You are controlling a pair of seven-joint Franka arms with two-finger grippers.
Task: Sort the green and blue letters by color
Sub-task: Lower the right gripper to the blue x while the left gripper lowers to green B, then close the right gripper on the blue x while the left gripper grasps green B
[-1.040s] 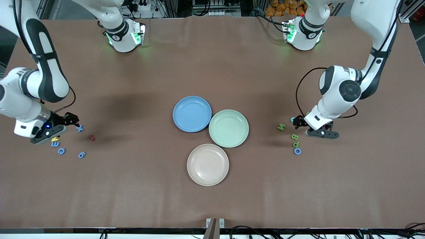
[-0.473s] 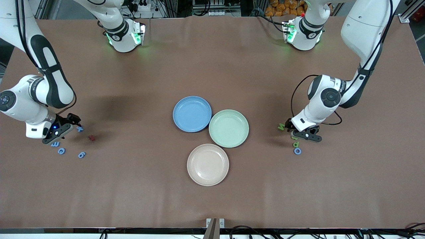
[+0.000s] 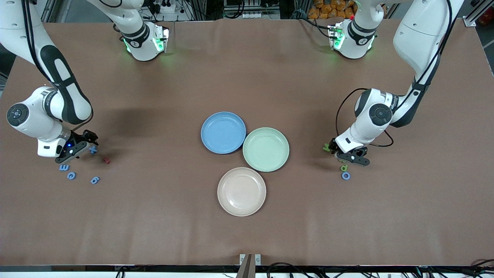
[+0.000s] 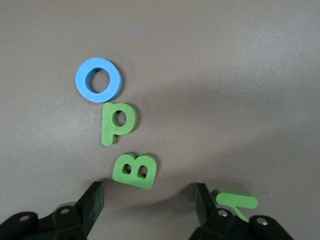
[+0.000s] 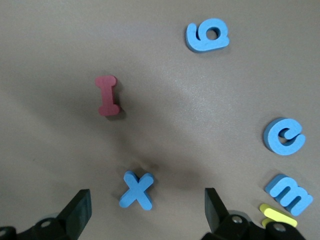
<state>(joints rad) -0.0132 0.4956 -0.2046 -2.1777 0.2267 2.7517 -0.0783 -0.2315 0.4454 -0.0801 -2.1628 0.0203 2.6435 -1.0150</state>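
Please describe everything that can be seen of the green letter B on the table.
The green letter B is a small, thick piece that looks like foam, with two holes through it. It lies flat and turned at a slant on the brown table, toward the left arm's end. It is next to the green letter P but apart from it, touching only the table. The left gripper hangs low over it, fingers open on either side, not touching it. In the front view the gripper hides it.
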